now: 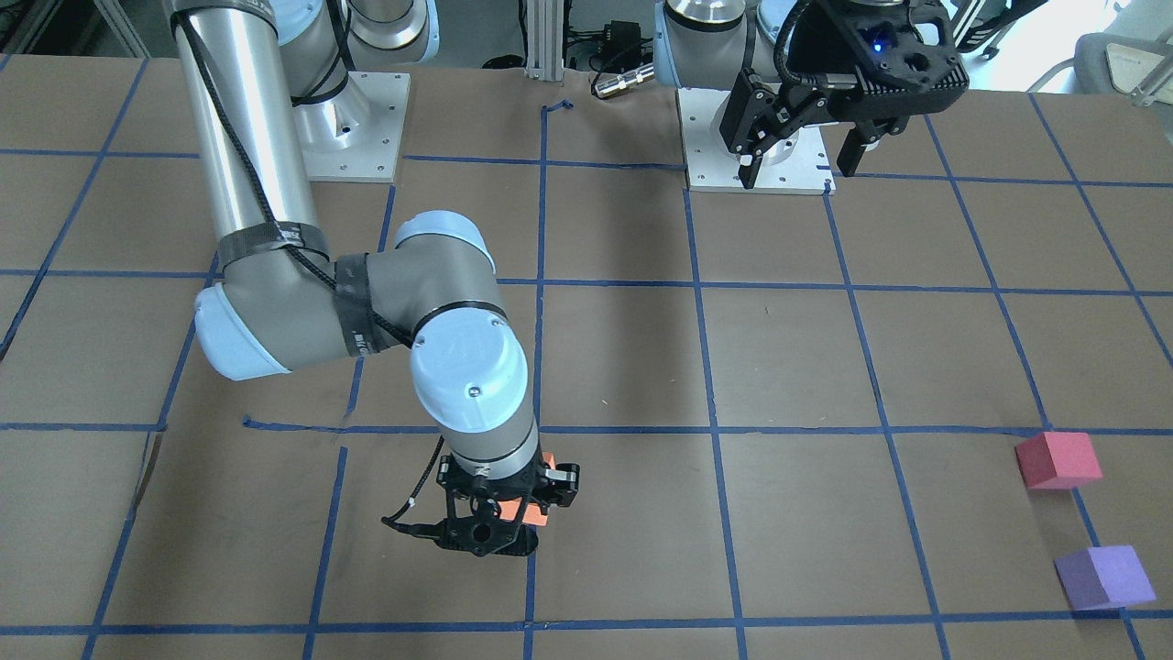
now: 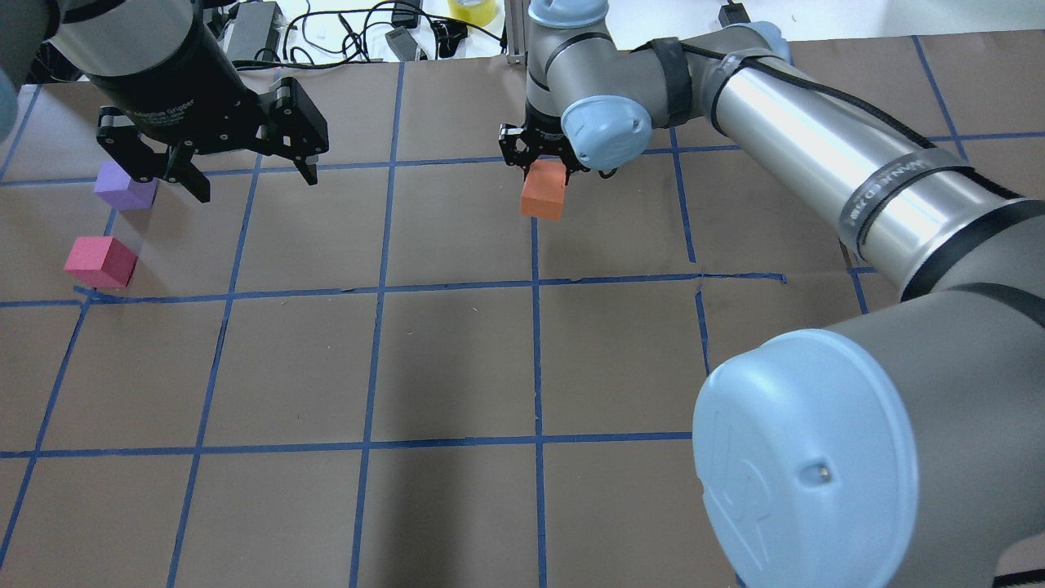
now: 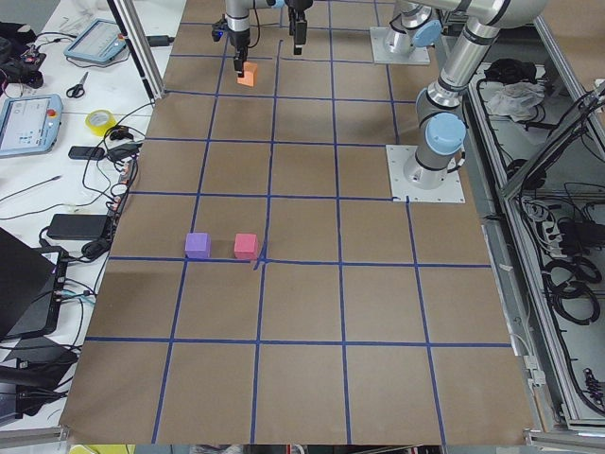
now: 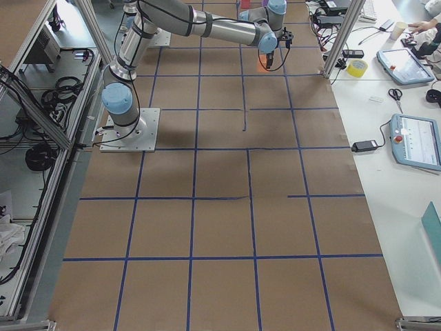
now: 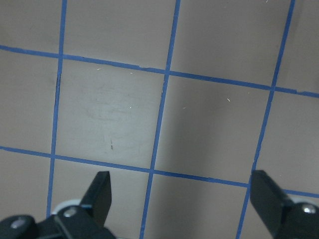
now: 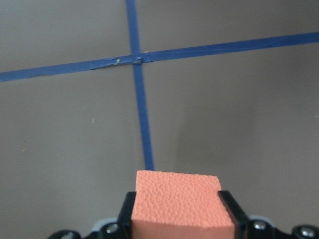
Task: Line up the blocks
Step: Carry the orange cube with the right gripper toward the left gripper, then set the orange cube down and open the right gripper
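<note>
My right gripper (image 2: 545,167) is shut on the orange block (image 2: 544,190), low over the table beside a blue tape line. The block fills the bottom of the right wrist view (image 6: 178,203), between the two fingers. In the front view the gripper (image 1: 499,518) partly hides the block (image 1: 547,463). The pinkish-red block (image 2: 100,261) and the purple block (image 2: 124,186) sit apart on the table at the far left; both also show in the front view, pinkish-red (image 1: 1058,460) and purple (image 1: 1104,577). My left gripper (image 2: 255,184) is open and empty, raised high over the table. The left wrist view shows only its fingers (image 5: 101,193) and the table.
The brown table carries a blue tape grid (image 2: 375,290). Cables, a tape roll (image 2: 472,10) and devices lie beyond the far edge. The arm bases (image 1: 353,128) are bolted at the robot's side. Tablets (image 3: 28,123) lie on a side bench.
</note>
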Robot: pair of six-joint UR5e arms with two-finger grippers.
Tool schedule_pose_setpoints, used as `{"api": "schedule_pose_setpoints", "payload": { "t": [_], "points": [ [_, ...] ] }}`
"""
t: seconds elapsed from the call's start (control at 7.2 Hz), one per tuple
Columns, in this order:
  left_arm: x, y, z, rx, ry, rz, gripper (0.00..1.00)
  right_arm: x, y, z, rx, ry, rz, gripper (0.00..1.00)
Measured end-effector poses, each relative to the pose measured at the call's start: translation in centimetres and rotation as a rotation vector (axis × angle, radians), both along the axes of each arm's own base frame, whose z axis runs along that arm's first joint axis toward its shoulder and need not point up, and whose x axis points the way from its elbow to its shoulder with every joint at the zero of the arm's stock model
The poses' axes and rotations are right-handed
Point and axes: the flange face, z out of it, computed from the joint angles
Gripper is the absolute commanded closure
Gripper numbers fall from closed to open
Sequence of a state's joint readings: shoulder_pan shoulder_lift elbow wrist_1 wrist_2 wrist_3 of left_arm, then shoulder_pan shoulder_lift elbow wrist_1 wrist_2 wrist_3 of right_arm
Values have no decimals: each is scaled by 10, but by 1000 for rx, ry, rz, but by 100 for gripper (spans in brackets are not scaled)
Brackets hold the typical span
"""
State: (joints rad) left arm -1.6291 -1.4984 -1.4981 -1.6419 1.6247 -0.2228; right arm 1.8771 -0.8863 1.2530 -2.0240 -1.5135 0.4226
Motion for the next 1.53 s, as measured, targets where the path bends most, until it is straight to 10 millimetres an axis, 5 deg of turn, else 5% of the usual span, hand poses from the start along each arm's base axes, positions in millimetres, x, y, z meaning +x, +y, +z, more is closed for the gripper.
{"api": "schedule_pose_setpoints", "payload": {
  "t": [0.28,0.83,0.97,1.11,1.53],
  "points": [
    [0,0,1,-4,-4,-3,0,25,-12,-16,-8,0,10,68],
    [-7,6,-22,41,-3,-2,0,34,-16,-44,6,17,141,59],
    [-7,6,-26,45,-4,20,0,34,-16,-47,8,20,154,45],
    [-9,0,-31,42,3,36,0,34,-16,-52,11,27,159,0],
    [-22,-19,-47,19,26,32,0,30,-17,-49,-3,56,148,0]
  ]
}}
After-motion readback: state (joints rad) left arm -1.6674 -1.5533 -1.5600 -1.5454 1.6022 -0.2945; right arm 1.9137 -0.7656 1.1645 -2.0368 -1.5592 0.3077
